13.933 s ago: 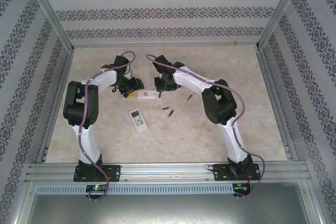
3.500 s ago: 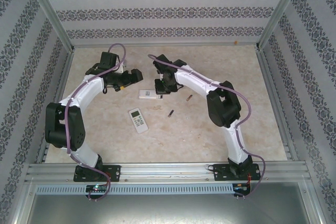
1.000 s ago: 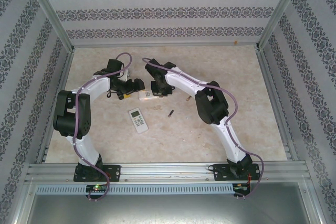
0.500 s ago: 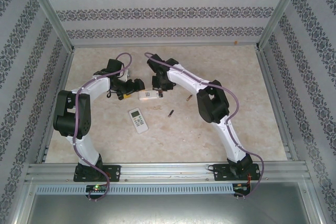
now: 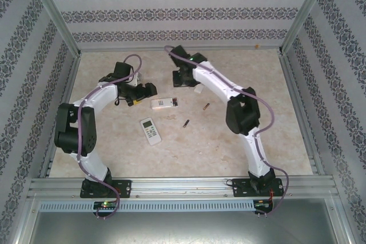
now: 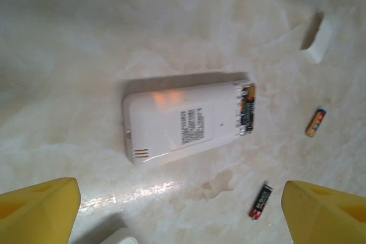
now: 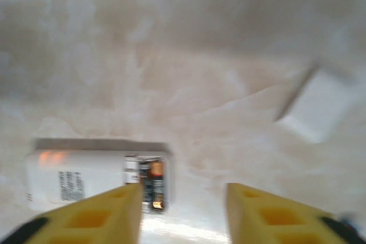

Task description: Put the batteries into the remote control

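A white remote lies face down on the pale marbled bench. Its long axis runs left to right, and its battery bay is open at the right-hand end. Two batteries appear to sit side by side in that bay, though the view is too soft to be sure they are seated.

Two more batteries lie loose on the bench to the right of the remote. The farther loose battery sits a little way off the open end, its length pointing roughly away from the arm bases. The nearer loose battery lies closer to the bases, on a slant.

The left gripper hangs just off the remote's closed left end. Its jaws are spread wide and nothing is between them. The right gripper hovers over the bench beyond the remote's open end, jaws parted and empty. A small white cover lies apart from the remote, off to one side of it. A second remote, buttons up, rests nearer the bases.

Both loose batteries are on the right arm's side, with the remote between them and the left gripper. By my reckoning the right gripper is better placed for the next pick. It would need to travel toward the bases and rightward, then close across a battery's narrow width.
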Motion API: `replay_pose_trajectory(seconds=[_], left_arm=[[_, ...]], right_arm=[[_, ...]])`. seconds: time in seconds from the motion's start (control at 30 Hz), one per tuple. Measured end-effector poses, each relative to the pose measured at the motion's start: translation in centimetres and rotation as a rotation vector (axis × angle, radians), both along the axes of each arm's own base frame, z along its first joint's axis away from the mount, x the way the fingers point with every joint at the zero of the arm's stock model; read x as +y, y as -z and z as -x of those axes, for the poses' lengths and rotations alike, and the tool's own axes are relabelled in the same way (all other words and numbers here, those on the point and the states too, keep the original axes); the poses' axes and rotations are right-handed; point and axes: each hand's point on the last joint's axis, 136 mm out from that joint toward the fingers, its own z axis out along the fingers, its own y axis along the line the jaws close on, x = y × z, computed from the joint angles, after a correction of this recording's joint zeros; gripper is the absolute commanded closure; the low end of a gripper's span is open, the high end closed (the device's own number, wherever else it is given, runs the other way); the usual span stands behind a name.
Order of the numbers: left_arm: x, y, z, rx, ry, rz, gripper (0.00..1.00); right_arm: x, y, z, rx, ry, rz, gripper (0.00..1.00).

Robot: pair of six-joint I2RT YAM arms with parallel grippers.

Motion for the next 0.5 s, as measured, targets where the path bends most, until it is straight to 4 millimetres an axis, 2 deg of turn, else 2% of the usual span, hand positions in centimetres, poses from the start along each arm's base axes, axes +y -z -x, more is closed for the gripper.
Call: replay_pose_trajectory(seconds=[0.1,0.13,0.17,0.2,0.3,0.4,0.5], left_arm=[[0.0,-2.1,0.0,-0.054,0.0,0.007,0.07],[0.0,-2.7,0.0,-0.072,0.0,0.009,0.07],[0.0,-3.5,0.0,-0.093,0.0,0.012,0.07],[0.0,-4.0,0.0,-0.111,0.001,0.014,0.06],[-0.1,-5.7,0.1,-0.174,0.014,0.018,0.05],[-0.3,-6.7,0.3,-0.227,0.044,0.023,0.03],[-0.8,-7.2,0.4,-0.27,0.085,0.037,0.02]], right_arm=[[-3.7,-2.8,-1.4,-0.057,0.003,0.02,0.38],[-4.8,-3.3,-1.9,-0.068,-0.009,0.028,0.3],[-5.8,-3.4,-2.4,-0.072,-0.037,0.046,0.15],[-6.7,-3.3,-2.7,-0.075,-0.063,0.068,0.04],[-8.6,-1.7,-2.5,-0.044,-0.233,0.164,0.02],[-8.2,0.6,-1.8,0.007,-0.436,0.224,0.03],[-7.7,3.3,-2.2,0.045,-0.586,0.271,0.04]])
